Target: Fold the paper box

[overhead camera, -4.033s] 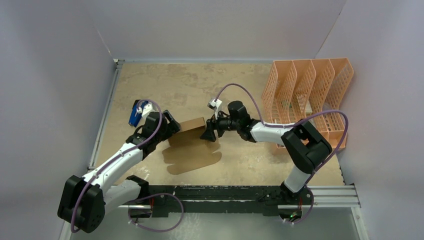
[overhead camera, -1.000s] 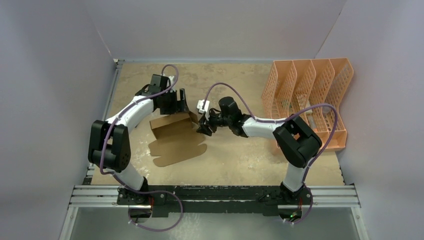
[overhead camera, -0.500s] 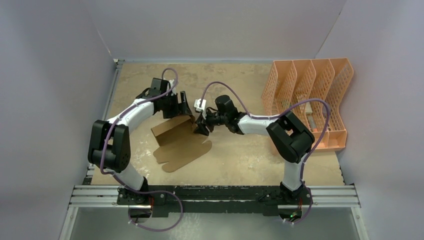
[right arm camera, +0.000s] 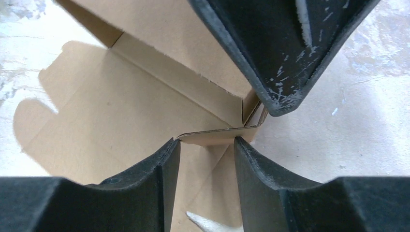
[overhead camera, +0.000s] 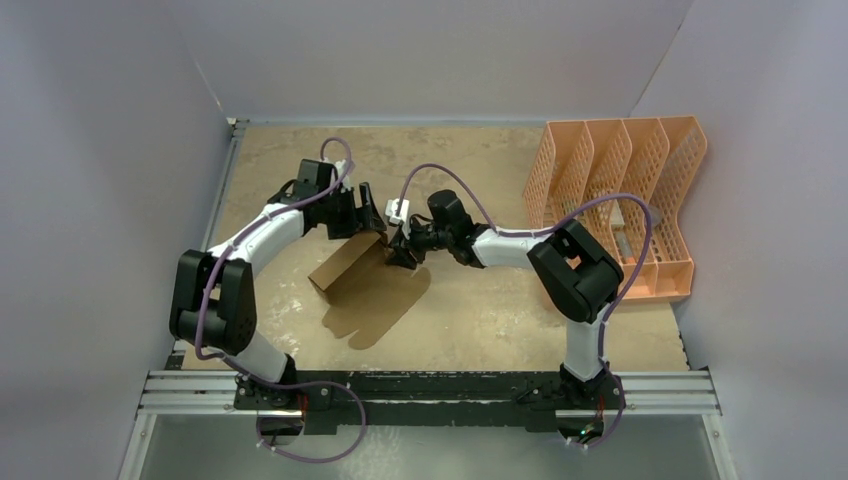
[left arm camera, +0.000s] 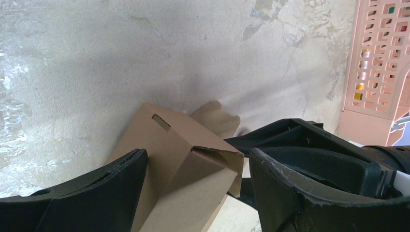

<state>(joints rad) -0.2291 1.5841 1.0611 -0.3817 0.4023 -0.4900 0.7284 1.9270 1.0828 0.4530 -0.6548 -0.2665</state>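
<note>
Paper box [overhead camera: 372, 290], brown cardboard: one, partly formed, on the worktop [overhead camera: 480, 320] left of centre. One long wall is raised along its far-left side; the remaining panel, with rounded tabs, lies flat toward the arms.
Left tool [overhead camera: 362, 212]: one, jaws wide apart astride the raised wall's far end, nothing clamped.
Right tool [overhead camera: 398, 250]: one, jaws partly apart, a thin end flap lying across its fingertips [right arm camera: 164, 164], not pinched.
Both tools meet at the box's far corner.
File organizer [overhead camera: 620, 190], peach-orange, perforated: one, at the worktop's right edge, well apart from the box.
</note>
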